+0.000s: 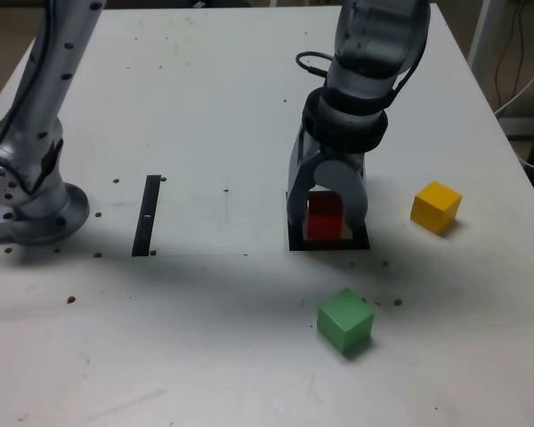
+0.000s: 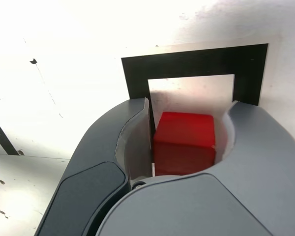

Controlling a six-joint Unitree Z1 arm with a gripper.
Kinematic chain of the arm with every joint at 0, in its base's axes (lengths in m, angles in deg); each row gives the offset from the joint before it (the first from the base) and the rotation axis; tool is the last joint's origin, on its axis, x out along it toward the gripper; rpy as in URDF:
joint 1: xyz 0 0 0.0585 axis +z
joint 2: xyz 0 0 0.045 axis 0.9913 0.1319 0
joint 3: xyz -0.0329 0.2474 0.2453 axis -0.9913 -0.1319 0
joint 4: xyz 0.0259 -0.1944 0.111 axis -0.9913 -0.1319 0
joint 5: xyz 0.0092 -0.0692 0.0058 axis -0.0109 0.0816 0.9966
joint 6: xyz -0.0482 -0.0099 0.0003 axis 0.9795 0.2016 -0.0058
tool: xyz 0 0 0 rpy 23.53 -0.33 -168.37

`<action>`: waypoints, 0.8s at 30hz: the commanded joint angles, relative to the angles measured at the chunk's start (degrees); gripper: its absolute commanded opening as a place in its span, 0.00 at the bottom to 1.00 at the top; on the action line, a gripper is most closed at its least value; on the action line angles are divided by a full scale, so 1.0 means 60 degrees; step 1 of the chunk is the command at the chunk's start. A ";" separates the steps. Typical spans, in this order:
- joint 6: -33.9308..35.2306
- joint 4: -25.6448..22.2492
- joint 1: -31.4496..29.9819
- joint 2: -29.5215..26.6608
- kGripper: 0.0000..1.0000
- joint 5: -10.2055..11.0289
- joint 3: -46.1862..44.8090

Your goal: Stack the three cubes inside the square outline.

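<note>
Red cube (image 2: 184,142) | upright, square-on | inside square outline (image 2: 196,61) | apparently resting

Table (image 1: 205,116): white, matt, smooth, scattered with small dark specks and scuffs. Red cube (image 2: 184,142), yellow cube (image 1: 435,206), green cube (image 1: 345,321): solid colour, matt, smooth faces, look like plastic or painted wood, can't tell which. Square outline (image 2: 191,61): flat matt black, tape- or print-like, with a slightly sheeny white centre. Black strip (image 1: 148,214): same flat matt black. Gripper (image 2: 189,115): dark grey moulded plastic, smooth satin finish, pale lining on inner faces. Arm (image 1: 378,36): silvery-grey, semi-gloss, metal-looking shell with dark bolt holes.
</note>
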 commanded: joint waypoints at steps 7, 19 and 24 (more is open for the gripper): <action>0.0009 0.0069 0.0015 -0.0086 0.99 0.0040 -0.0093; 0.0065 -0.0289 0.0050 -0.0979 1.00 0.0511 -0.0123; 0.0081 -0.0535 0.0088 -0.1195 1.00 0.0620 -0.0029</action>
